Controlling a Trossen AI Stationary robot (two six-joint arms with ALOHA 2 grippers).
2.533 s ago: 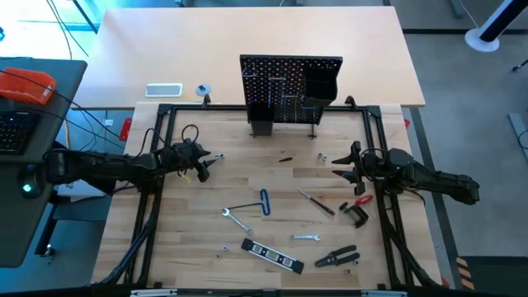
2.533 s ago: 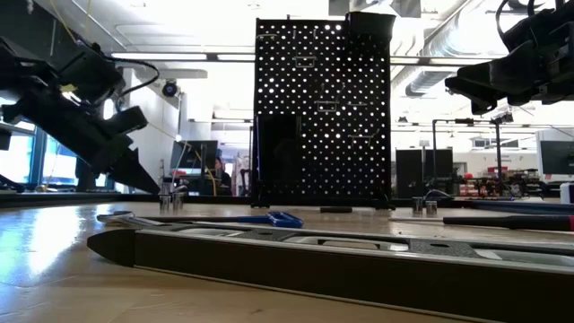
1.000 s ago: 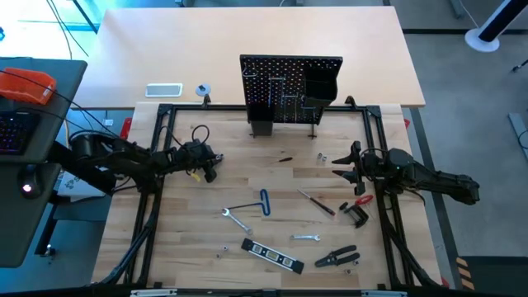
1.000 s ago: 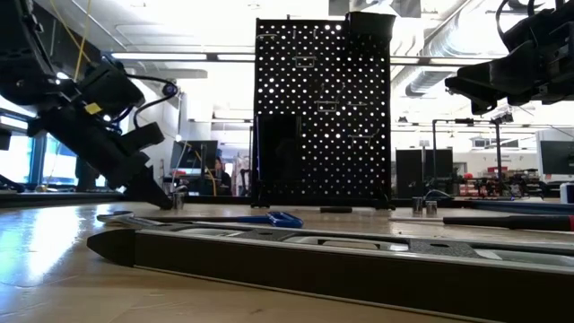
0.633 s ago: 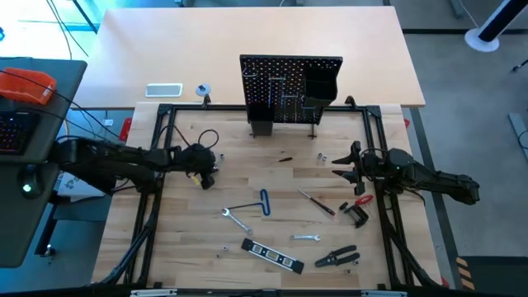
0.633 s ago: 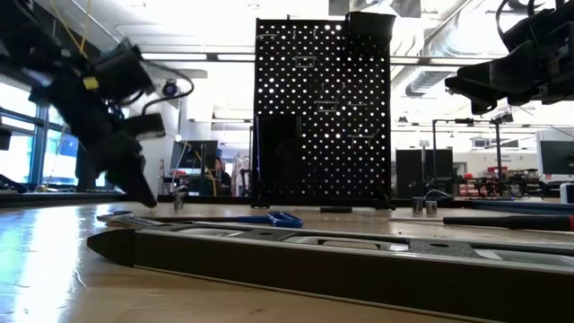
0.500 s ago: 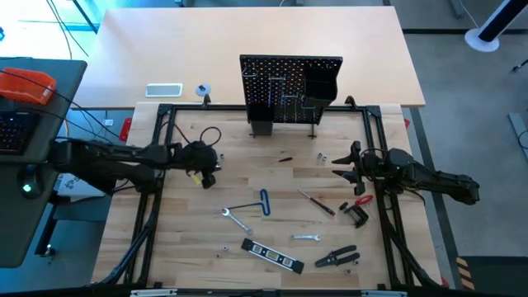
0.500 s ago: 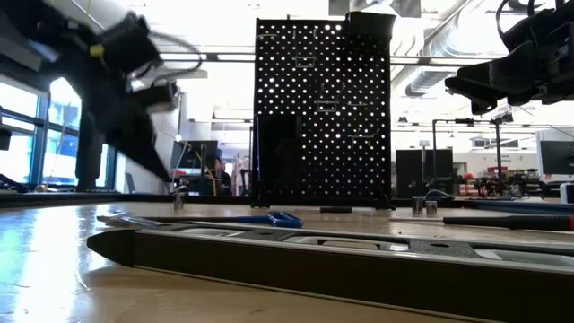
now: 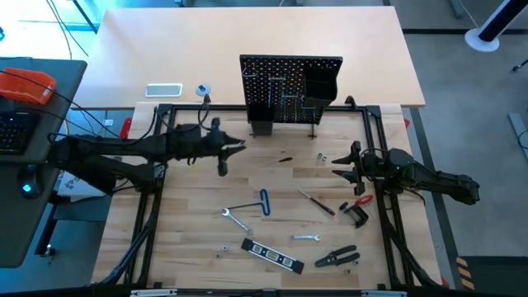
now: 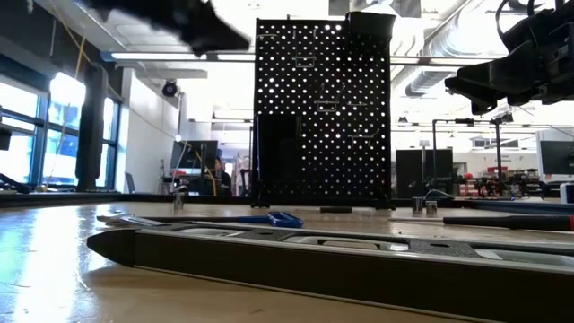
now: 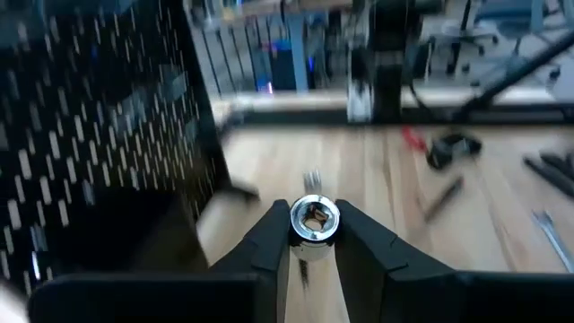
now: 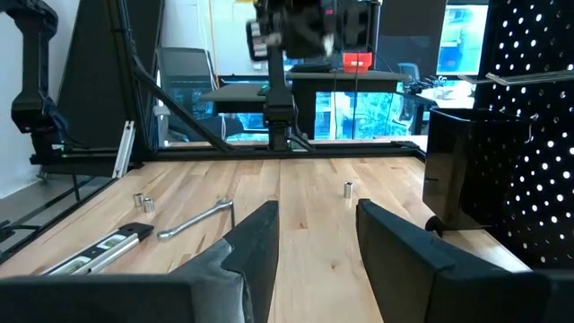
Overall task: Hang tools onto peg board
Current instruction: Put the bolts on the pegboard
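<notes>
The peg board (image 9: 290,89) stands upright at the table's far middle, with a black bin (image 9: 320,81) on its right side. My left gripper (image 9: 240,146) hovers just left of the board's foot, shut on a small silver socket (image 11: 313,220). My right gripper (image 9: 340,166) waits open above the table's right side. On the table lie a blue-handled key (image 9: 257,203), a wrench (image 9: 237,219), a black level (image 9: 272,256), pliers (image 9: 337,257), a black clamp (image 9: 356,213) and a screwdriver (image 9: 316,202). My left gripper pinches the socket's round outer wall (image 11: 293,222) between its two fingertips (image 11: 273,235). The fingers lie about level and point toward the table's right, past the peg board's front. The socket is lifted clear of the table, its hollow end facing back along the fingers.
Two more small sockets (image 9: 322,155) stand right of the board's foot. A black frame (image 9: 157,165) rims the wooden table. A white tray (image 9: 163,90) and a tape roll (image 9: 202,90) lie on the far desk, left of the board. Bare wood shows in the table's middle.
My left gripper has risen from the table's left side and swung toward the peg board. It has turned from slanting downward to pointing level toward the table's right. In the low view it has gone from table height to the picture's top.
</notes>
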